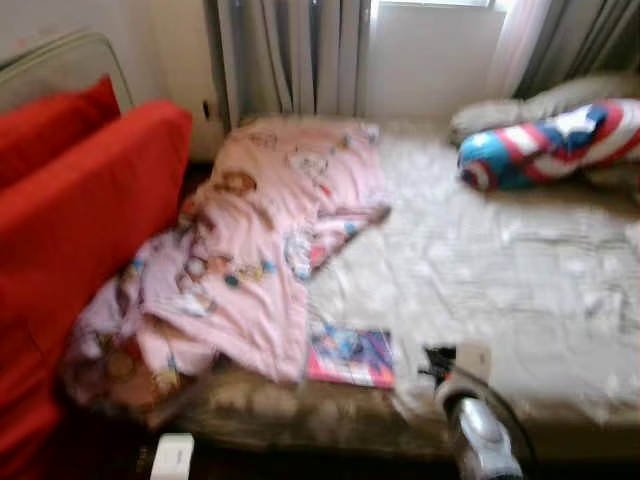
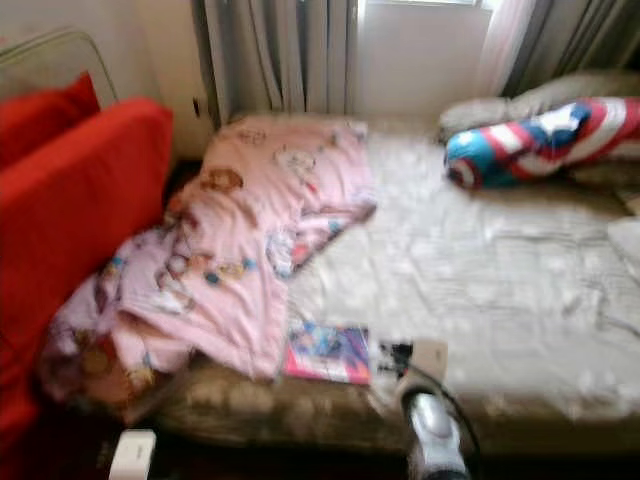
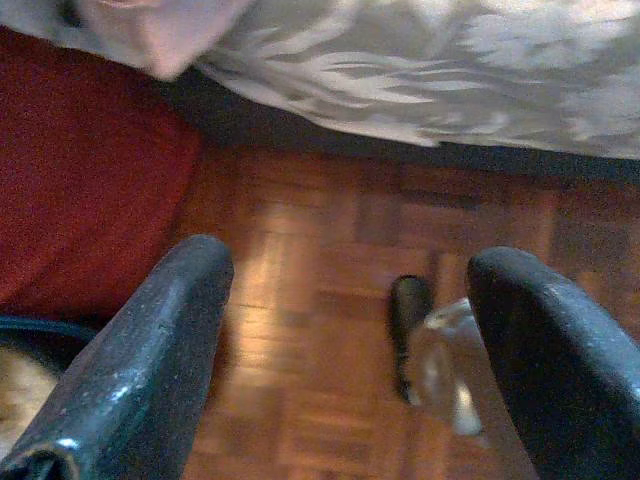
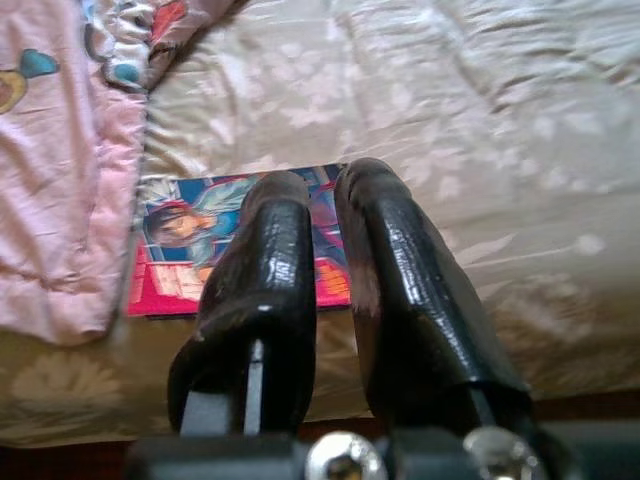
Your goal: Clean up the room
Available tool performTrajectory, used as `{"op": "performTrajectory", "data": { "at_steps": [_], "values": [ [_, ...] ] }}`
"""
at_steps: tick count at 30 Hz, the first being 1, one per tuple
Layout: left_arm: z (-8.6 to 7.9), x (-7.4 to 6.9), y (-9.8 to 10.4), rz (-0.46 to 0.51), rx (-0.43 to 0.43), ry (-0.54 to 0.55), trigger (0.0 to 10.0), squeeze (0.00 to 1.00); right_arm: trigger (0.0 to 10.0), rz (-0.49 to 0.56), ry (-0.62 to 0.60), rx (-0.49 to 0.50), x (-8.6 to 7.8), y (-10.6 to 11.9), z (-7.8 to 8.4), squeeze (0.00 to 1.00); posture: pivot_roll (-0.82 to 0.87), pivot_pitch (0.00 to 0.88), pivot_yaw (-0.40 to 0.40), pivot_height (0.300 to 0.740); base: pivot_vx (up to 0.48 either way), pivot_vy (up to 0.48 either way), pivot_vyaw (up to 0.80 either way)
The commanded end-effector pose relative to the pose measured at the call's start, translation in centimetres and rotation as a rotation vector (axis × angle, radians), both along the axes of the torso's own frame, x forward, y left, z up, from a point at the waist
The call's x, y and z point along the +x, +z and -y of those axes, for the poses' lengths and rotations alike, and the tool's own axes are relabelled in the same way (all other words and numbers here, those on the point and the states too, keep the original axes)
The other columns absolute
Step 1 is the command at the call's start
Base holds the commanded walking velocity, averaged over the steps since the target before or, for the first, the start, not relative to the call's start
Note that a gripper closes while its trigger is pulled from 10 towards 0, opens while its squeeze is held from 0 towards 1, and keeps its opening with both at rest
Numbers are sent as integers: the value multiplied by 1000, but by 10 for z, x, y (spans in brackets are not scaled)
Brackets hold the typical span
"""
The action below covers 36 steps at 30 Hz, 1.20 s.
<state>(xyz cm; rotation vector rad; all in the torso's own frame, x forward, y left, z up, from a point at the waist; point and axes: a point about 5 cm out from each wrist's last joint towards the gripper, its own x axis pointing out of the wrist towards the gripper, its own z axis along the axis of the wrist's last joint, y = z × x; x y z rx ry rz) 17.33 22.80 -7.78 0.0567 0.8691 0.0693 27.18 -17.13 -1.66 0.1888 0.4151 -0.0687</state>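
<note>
A colourful comic book (image 1: 350, 357) lies flat on the bed's pale patterned sheet (image 1: 500, 270), near the front edge. A crumpled pink cartoon blanket (image 1: 255, 245) covers the bed's left side and hangs over the edge beside the book. My right gripper (image 4: 320, 180) is shut with nothing between its fingers, hovering just above the front edge and pointing at the book (image 4: 180, 250). From the head it shows right of the book (image 1: 436, 362). My left gripper (image 3: 340, 260) hangs open over the parquet floor (image 3: 300, 300), above a small dark and clear object (image 3: 430, 350).
A red sofa with cushions (image 1: 70, 220) stands close to the bed's left side. A red, white and blue shield-print pillow (image 1: 550, 145) and a grey pillow (image 1: 560, 97) lie at the back right. Curtains (image 1: 290, 50) hang behind. The white box (image 1: 172, 456) shape low in the head view is part of my left arm.
</note>
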Motion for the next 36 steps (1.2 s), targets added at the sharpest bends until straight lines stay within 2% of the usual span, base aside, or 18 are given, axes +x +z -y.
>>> {"op": "performTrajectory", "data": {
  "at_steps": [1, 30, 36],
  "values": [
    [6, -2, -3, -16, -10, -16, 10000, 0, 10000, -22, -33, -17, -7, -4, 13, 0, 40, 9, 0, 740, 0, 0, 0],
    [7, -2, -3, -14, -20, -24, 10000, 0, 10000, -34, -20, -15, -8, -6, 11, 0, 43, 23, -4, 740, 0, 0, 0],
    [7, -2, -2, -14, -17, -33, 10000, 0, 10000, -35, -16, -15, -9, -7, 10, 0, 43, 23, -4, 740, 0, -340, 0]
  ]
}}
